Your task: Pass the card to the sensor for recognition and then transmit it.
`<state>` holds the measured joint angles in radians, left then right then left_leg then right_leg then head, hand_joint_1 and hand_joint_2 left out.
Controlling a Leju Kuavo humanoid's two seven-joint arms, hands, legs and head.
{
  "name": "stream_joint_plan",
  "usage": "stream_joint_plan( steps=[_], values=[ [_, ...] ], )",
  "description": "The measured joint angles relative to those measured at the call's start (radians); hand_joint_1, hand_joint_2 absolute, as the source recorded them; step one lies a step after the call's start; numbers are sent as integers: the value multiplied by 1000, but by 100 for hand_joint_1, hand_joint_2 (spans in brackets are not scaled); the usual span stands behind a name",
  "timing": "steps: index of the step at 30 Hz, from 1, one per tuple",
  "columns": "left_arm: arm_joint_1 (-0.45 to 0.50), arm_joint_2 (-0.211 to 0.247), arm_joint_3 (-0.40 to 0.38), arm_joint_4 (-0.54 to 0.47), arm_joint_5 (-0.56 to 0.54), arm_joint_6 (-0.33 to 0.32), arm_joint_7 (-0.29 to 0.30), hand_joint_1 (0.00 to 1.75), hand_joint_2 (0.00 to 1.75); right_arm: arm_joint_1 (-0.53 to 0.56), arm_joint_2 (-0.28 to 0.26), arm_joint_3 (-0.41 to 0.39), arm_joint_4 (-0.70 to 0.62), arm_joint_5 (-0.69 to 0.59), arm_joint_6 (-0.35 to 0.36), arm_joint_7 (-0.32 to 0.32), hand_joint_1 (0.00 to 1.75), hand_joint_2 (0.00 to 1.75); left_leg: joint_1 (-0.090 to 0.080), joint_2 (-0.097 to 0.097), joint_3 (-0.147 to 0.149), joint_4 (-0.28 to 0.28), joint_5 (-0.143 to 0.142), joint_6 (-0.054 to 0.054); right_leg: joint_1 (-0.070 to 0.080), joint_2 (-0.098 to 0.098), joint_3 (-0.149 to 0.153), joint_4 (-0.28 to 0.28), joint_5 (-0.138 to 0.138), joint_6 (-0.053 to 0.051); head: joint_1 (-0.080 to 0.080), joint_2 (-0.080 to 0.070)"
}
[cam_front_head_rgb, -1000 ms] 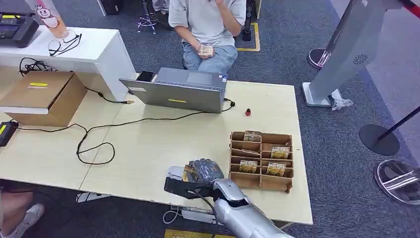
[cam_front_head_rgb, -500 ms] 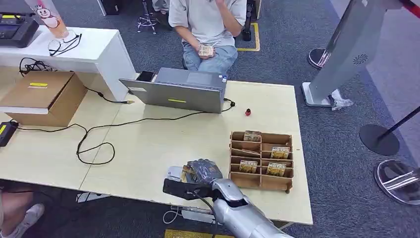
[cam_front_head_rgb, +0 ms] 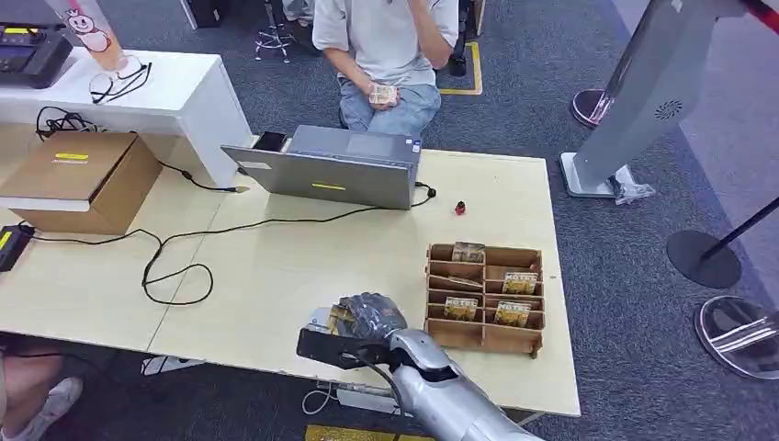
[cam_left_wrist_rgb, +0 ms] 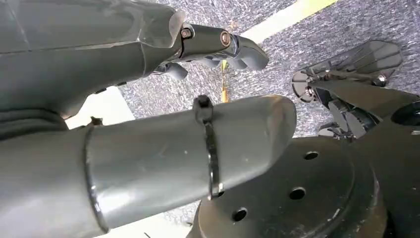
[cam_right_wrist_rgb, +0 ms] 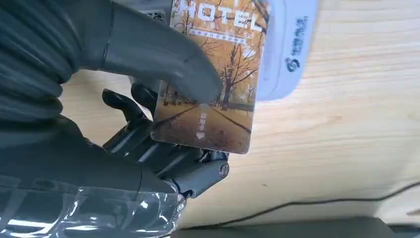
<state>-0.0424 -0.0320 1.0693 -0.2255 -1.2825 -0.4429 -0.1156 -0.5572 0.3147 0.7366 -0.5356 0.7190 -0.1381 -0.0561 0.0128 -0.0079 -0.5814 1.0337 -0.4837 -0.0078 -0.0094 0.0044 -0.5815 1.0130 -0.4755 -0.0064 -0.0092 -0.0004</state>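
Setting: pale wooden table point(cam_front_head_rgb: 276, 266) on blue-grey carpet, a seated person at the upper centre of the head view.
Far left: brown cardboard box point(cam_front_head_rgb: 87, 175), matte, square-edged; a black cable point(cam_front_head_rgb: 174, 266) loops across the table.
Upper centre: grey laptop point(cam_front_head_rgb: 331, 170), smooth metal lid.
Left hand point(cam_left_wrist_rgb: 218, 42): seen over carpet in its wrist view, fingers open, nothing visibly in it.
Key relation: right hand point(cam_front_head_rgb: 367, 317), bottom centre of the head view, pinches the card point(cam_right_wrist_rgb: 210, 84) under its thumb; the card overlaps the sensor point(cam_right_wrist_rgb: 287, 49), its long axis running out from the fingers across the sensor. I cannot tell whether they touch.
Card: thin, glossy, printed autumn trees.
Sensor: white rounded plastic pad, flat on the table.
Right: wooden card tray point(cam_front_head_rgb: 484, 299), slotted, more cards inside.
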Motion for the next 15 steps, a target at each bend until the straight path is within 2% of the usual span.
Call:
stream_joint_plan(
  steps=[15],
  values=[
    [4, 0, 0, 0, 18, -2, -12, 0, 0, 40, -29, -2, -276, -111, 34, -43, 175, 175, 0, 0, -1, 0, 0, 0, 0, 0, -1, 0, 0, 0, 0, 0]
  ],
)
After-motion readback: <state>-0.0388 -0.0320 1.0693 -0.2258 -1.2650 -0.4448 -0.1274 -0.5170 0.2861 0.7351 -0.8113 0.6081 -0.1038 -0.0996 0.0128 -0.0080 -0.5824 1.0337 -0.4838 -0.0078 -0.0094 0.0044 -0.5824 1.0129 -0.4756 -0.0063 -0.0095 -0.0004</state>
